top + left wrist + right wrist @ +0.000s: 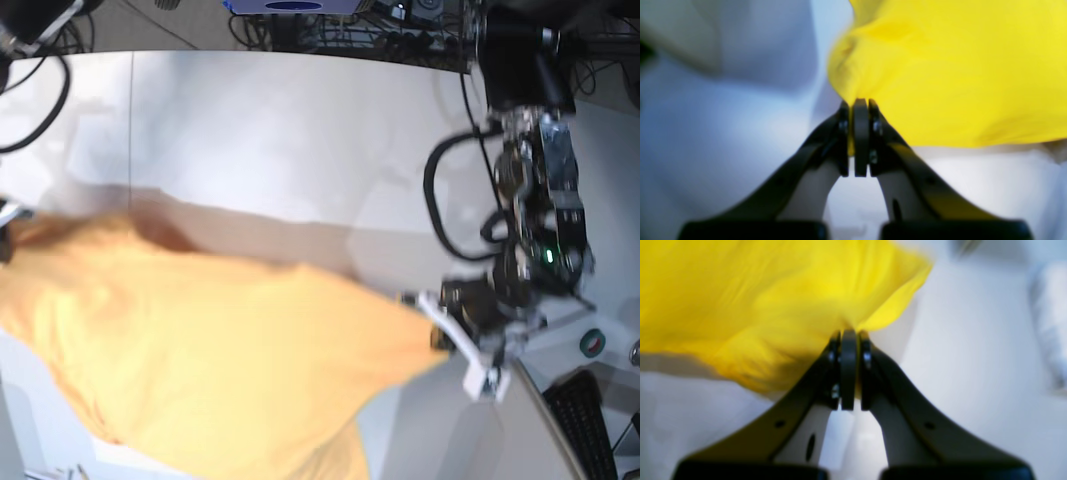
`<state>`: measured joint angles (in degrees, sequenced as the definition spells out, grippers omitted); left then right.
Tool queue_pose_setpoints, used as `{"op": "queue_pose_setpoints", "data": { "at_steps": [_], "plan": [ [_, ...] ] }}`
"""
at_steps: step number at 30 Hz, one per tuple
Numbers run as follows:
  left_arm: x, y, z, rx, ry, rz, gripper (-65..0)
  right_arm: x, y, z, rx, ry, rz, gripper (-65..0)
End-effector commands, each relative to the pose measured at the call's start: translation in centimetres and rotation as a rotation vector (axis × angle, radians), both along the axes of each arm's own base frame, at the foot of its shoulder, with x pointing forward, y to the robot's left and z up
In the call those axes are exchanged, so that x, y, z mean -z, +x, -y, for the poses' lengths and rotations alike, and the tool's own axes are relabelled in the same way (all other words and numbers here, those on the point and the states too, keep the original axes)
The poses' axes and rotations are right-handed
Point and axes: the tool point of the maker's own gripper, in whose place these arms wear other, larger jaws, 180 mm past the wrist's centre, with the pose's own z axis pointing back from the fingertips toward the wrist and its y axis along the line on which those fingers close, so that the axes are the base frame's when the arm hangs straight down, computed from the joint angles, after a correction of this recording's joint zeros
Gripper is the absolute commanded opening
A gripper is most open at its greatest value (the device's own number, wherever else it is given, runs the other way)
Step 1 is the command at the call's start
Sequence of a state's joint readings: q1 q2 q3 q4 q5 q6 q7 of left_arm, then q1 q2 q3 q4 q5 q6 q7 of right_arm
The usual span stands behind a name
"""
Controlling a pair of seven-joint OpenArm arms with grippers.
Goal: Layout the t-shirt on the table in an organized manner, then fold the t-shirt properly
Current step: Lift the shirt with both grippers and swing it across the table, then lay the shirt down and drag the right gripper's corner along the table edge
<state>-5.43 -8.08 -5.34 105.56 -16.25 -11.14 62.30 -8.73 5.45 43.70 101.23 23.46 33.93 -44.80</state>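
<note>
My left gripper point(858, 100) is pinched tight on one edge of the t-shirt point(200, 360), and my right gripper point(848, 331) is clamped on the opposite edge. The cloth hangs stretched between them above the table point(300, 130), toward its near edge. I judge this the laying-out step; next I must lower it flat without bunching.

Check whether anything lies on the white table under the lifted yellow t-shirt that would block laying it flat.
Nothing visible does. The soft yellow cotton t-shirt hangs stretched between the left gripper and right gripper, both shut on its fabric. The smooth white-grey table shows bare around it; the surface beneath the cloth is hidden.
</note>
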Motion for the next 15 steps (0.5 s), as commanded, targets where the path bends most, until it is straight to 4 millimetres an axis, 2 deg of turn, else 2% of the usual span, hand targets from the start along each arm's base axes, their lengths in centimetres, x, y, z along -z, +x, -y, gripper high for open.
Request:
{"op": "queue_pose_setpoints", "data": {
  "at_steps": [1,4,6,10,15],
  "plan": [
    [-0.1,-0.2,-0.3,0.001,-0.001,0.035,-65.0,0.3,-0.3,0.8,0.016,0.004,0.016,-65.0],
    [4.5,-3.8,-1.5,-0.007,0.01,-0.043,-65.0,5.7,-3.5,0.5,0.06,0.102,-0.094,-65.0],
    [6.6,-5.5,-1.9,-0.014,0.01,-0.089,-65.0,7.6,-5.0,0.7,0.079,0.132,-0.139,-65.0],
    [9.2,-7.6,-3.2,-0.026,0.031,-0.164,-65.0,8.5,-6.7,0.7,0.084,0.134,-0.181,-65.0],
    [10.6,-9.8,-4.1,-0.023,0.057,-0.223,-65.0,9.3,-8.1,0.7,0.089,0.138,-0.213,-65.0]
  ]
}}
